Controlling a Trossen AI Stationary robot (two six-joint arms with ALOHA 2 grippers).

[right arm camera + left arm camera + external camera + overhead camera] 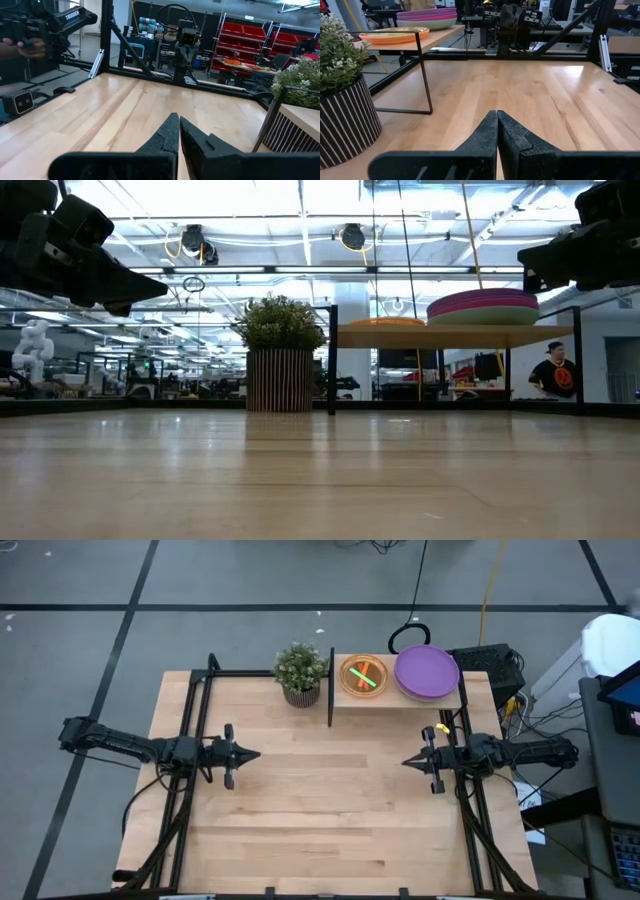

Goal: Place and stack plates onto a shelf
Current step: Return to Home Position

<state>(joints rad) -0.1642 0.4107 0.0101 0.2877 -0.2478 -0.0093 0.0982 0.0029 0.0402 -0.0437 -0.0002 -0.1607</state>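
Observation:
The shelf [395, 698] stands at the table's far edge, a light-wood board on a black frame. On it rest two stacks of plates: the larger ones with a purple plate on top [427, 672], over magenta and teal rims [426, 19], and the smaller translucent ones with an orange plate on top [364, 676] [394, 35]. My left gripper [256, 753] hovers shut over the table's left part. My right gripper [406, 762] hovers shut over the right part. Both point at the table's middle and touch nothing.
A potted green plant in a striped pot [301, 673] stands left of the shelf's black upright edge [331, 688]. Black frame rails [190, 740] run along the table's left and right sides. The wooden tabletop [330, 810] spreads between the two arms.

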